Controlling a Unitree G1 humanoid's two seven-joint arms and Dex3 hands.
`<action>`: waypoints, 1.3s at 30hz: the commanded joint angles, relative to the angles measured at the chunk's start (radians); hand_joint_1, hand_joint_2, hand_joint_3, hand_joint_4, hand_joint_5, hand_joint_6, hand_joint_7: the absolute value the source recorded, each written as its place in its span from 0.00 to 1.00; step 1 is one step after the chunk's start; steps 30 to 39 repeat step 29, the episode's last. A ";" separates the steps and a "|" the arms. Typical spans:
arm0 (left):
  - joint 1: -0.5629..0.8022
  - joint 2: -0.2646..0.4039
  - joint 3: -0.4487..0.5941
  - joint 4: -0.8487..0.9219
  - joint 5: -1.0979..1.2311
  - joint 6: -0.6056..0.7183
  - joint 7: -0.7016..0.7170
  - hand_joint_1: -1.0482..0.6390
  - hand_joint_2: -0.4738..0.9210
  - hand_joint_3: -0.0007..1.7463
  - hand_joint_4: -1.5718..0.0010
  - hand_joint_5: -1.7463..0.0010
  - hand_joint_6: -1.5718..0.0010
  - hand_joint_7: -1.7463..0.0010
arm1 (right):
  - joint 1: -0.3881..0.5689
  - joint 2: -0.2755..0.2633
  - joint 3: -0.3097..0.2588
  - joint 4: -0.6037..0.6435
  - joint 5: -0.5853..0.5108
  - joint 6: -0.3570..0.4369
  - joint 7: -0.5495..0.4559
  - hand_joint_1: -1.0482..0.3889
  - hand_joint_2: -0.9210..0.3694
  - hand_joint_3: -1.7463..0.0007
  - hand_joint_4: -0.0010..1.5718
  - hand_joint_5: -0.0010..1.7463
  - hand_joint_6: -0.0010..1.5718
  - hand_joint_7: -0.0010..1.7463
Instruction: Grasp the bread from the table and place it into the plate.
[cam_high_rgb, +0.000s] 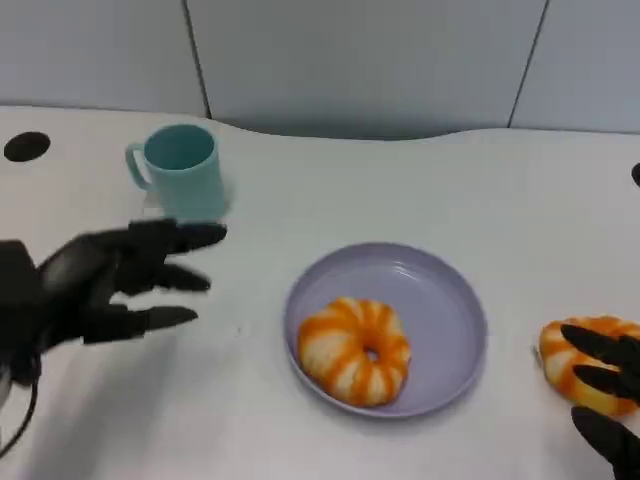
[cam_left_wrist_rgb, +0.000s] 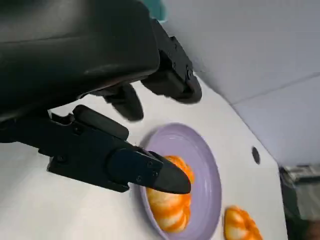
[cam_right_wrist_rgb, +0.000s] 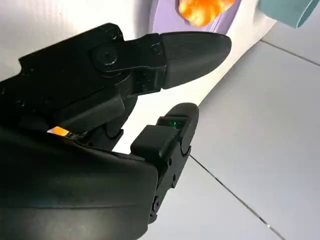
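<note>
Landmark: purple plate (cam_high_rgb: 450, 300), already holding one orange-striped bread (cam_high_rgb: 354, 350).
Target bread: second loaf (cam_high_rgb: 580, 372) on the table (cam_high_rgb: 330, 190), just right of the plate.
Right robot hand (cam_high_rgb: 610, 395): fingers draped over the loaf; whether it grips, cannot tell.
Left robot hand (cam_high_rgb: 115, 280): released, fingers spread, left of the plate.
Step advice: close evenly around the loaf, lift above the rim, set down on the plate's bare right half.
Room: teal cup (cam_high_rgb: 182, 170) well apart, behind-left; loaf near the table's right side.

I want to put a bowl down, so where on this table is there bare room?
Bare patches: behind the plate toward the table's far edge, right of the cup; and the near strip between left hand and plate. Crowded at right, where the right hand reaches the second bread.
</note>
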 joint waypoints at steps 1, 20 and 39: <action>0.080 0.021 -0.014 -0.116 0.047 0.216 0.065 0.31 1.00 0.05 0.73 0.10 0.61 0.50 | 0.007 -0.009 -0.007 -0.010 0.013 0.003 0.005 0.47 0.00 0.80 0.60 0.01 0.49 0.00; 0.112 0.007 -0.112 -0.227 0.240 0.424 0.183 0.41 0.96 0.01 0.48 0.00 0.60 0.00 | 0.005 -0.035 -0.034 0.022 0.042 -0.011 0.023 0.48 0.00 0.80 0.60 0.01 0.49 0.00; 0.062 0.007 -0.154 -0.189 0.265 0.448 0.165 0.41 0.97 0.01 0.54 0.00 0.62 0.00 | -0.024 -0.054 -0.042 0.067 0.072 -0.024 0.034 0.46 0.00 0.80 0.60 0.01 0.50 0.00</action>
